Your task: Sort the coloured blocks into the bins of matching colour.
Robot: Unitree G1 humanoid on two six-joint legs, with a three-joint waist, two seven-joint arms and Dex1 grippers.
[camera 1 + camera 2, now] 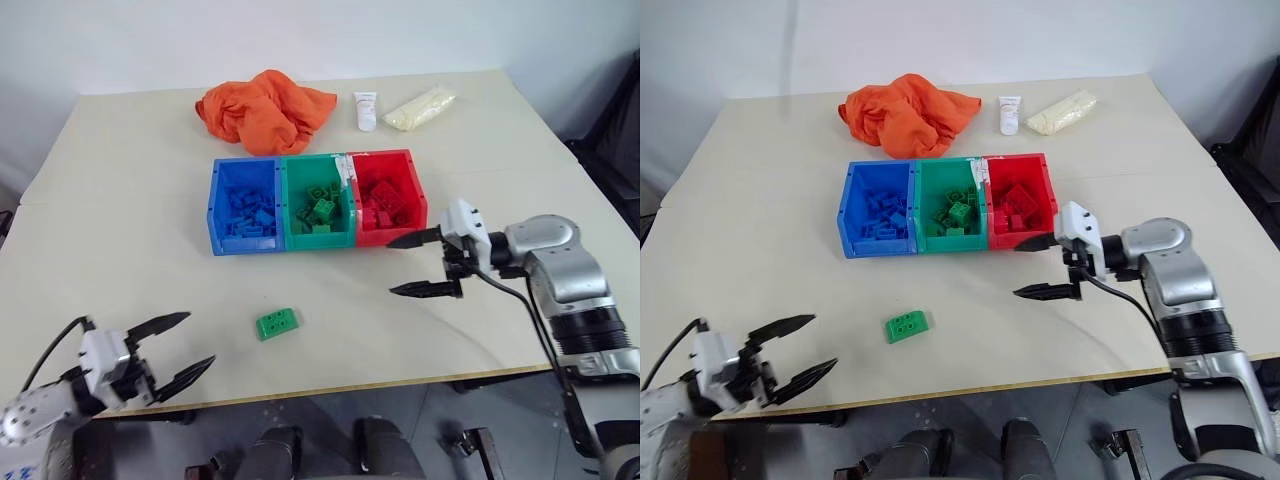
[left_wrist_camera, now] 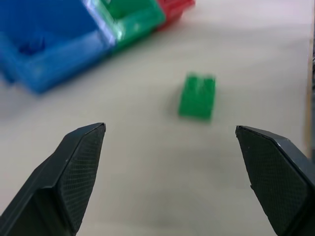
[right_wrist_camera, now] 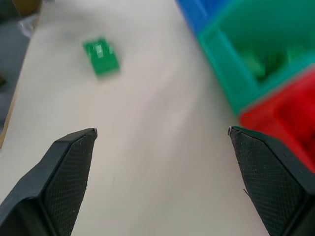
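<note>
Alone: sloped studded green block (image 1: 276, 323) on smooth matte table (image 1: 120, 200).

No readable text or labels anywhere

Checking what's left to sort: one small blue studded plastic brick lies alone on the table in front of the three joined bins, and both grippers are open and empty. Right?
Not quite: the lone studded plastic brick is green, not blue, as the left eye view shows. It does lie on the table in front of the three joined bins, with the left gripper and right gripper open and empty.
</note>
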